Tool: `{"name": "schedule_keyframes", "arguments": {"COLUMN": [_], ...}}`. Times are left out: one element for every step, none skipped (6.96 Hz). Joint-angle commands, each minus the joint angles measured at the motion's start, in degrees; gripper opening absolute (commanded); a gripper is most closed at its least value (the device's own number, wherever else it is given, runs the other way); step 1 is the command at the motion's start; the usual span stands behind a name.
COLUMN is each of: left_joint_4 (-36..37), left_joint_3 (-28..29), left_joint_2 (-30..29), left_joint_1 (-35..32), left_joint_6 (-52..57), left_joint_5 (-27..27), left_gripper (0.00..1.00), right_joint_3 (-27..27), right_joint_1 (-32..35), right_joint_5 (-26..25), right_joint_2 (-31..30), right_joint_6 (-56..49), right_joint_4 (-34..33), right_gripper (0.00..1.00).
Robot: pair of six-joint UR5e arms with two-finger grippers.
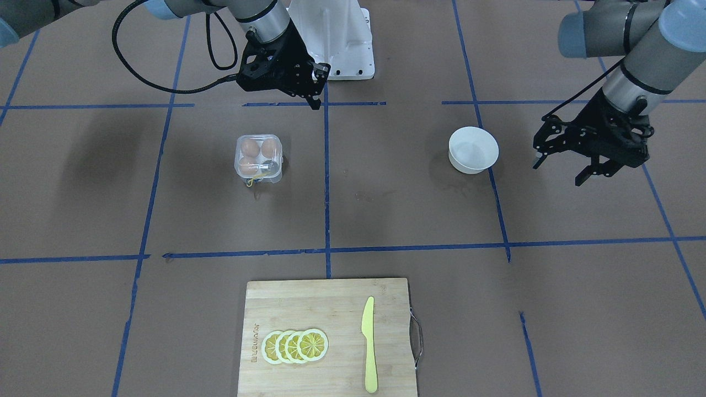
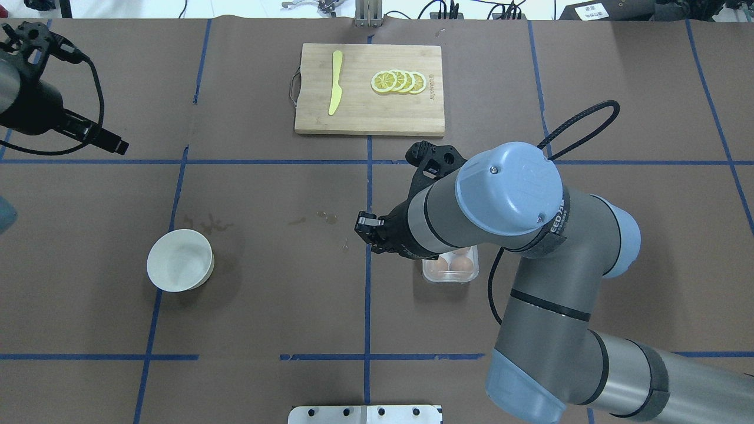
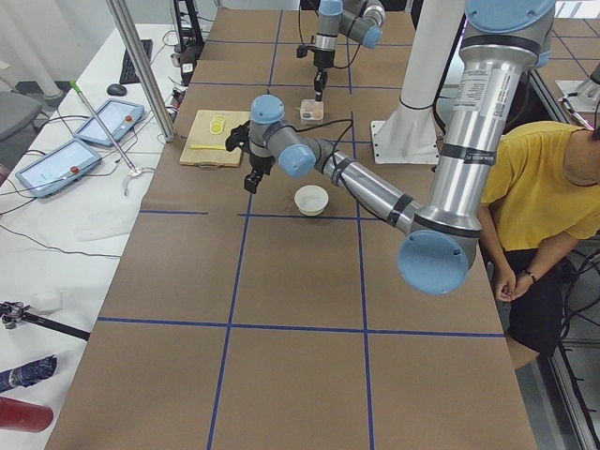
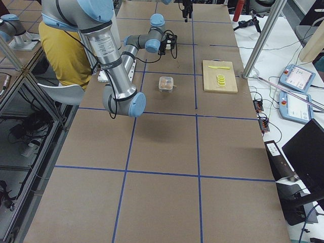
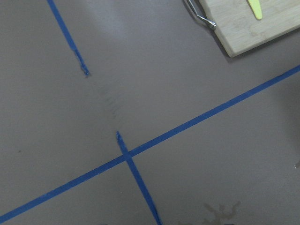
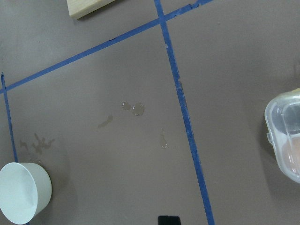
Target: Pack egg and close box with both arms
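**Nearly packed: eggs sit in the box, both hands hang clear**

Seemingly the packing step is done and what matters now is the lid. The box (image 1: 259,158) stands on the desk (image 1: 386,209) in the robot's right half, near the central blue tape line (image 1: 326,182). It is well apart from the white bowl (image 1: 473,149), which holds nothing. Three orange-brown eggs fill three of its four cups. The egg (image 1: 269,148) in the corner toward the robot and the tape line looks whole, smooth and seated low, like its two neighbours. The fourth cup has no egg, only something greyish I cannot make out. A yellow string (image 1: 251,182) trails from the edge on the operators' side. The clear lid seems to lie over the cups, since no flap shows beside the box, but I cannot tell whether it is snapped down.

The right hand (image 1: 313,94) hangs above the desk on the robot's side of the box, touching nothing. I cannot tell whether its fingers are apart or together. The left hand (image 1: 560,170) hovers beyond the bowl, fingers apart and empty.

If the lid is not latched, the next move calls for one hand to steady the thin plastic base. The other would press the lid rim gently, keeping off the eggs.
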Motion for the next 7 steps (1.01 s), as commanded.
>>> {"name": "schedule_keyframes", "arguments": {"left_joint_4": [0.04, 0.04, 0.04, 0.04, 0.12, 0.12, 1.34], "left_joint_3": [-0.64, 0.06, 0.16, 1.64, 4.35, 7.33, 8.15], "left_joint_2": [5.79, 7.56, 8.45, 8.46, 8.46, 8.28, 7.76], "left_joint_1": [-6.41, -8.88, -9.25, -10.48, -13.62, -17.57, -19.00], "left_joint_6": [11.06, 14.79, 16.65, 19.37, 25.48, 30.77, 32.21], "left_joint_5": [-0.14, -0.14, -0.23, -0.14, -0.23, -0.14, -0.14], "left_gripper": [0.87, 0.88, 0.95, 0.95, 0.95, 0.99, 0.99], "right_joint_3": [0.64, 1.34, 1.34, 1.34, 1.34, 1.52, 1.52], "right_joint_1": [2.73, 4.05, 6.24, 9.66, 15.61, 22.28, 29.14], "right_joint_5": [0.53, 0.88, 1.15, 2.81, 8.22, 13.49, 17.55], "right_joint_2": [-2.84, -7.21, -9.95, -13.54, -17.50, -22.67, -27.85], "right_joint_6": [-0.26, -1.39, -7.15, -13.82, -18.50, -26.72, -38.20], "right_joint_4": [-0.27, 0.08, -0.01, 0.08, 0.08, 0.25, 0.08], "right_gripper": [1.00, 1.00, 1.00, 1.00, 1.00, 1.00, 1.00]}}
